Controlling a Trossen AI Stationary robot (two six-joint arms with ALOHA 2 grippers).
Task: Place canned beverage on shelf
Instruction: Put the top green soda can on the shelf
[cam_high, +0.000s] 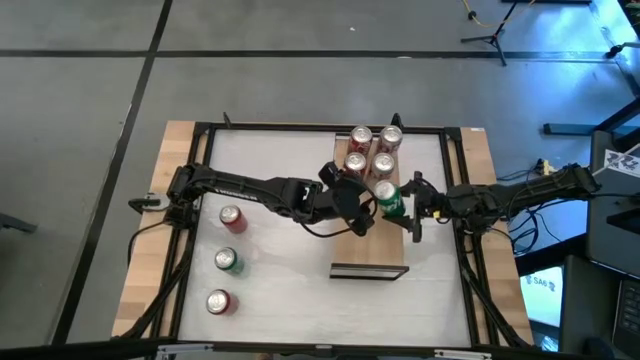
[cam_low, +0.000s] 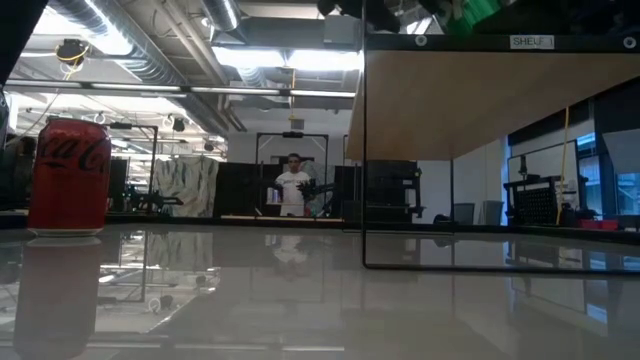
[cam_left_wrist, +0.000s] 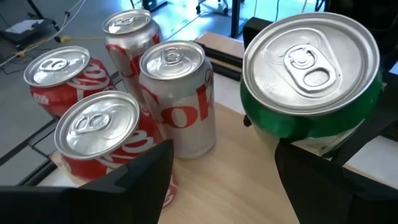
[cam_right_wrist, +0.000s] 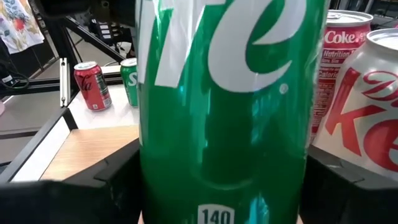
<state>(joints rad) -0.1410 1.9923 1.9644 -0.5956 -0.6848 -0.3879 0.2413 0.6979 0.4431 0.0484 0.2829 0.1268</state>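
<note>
Green can (cam_high: 388, 197) tilted over shelf (cam_high: 372, 247) beside four cola cans (cam_high: 370, 150), pinched by right hand (cam_high: 412, 208); left hand (cam_left_wrist: 217, 174) spread nearby. Low view alone: red can (cam_low: 68, 177) on counter (cam_low: 300, 300).

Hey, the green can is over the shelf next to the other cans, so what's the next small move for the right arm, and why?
Probably lower the green can the last bit, then open. The right gripper clamps its sides, and it sits over the shelf beside four cans. Whether its base touches the board cannot be told. The left gripper is open close by, so release gently.
</note>
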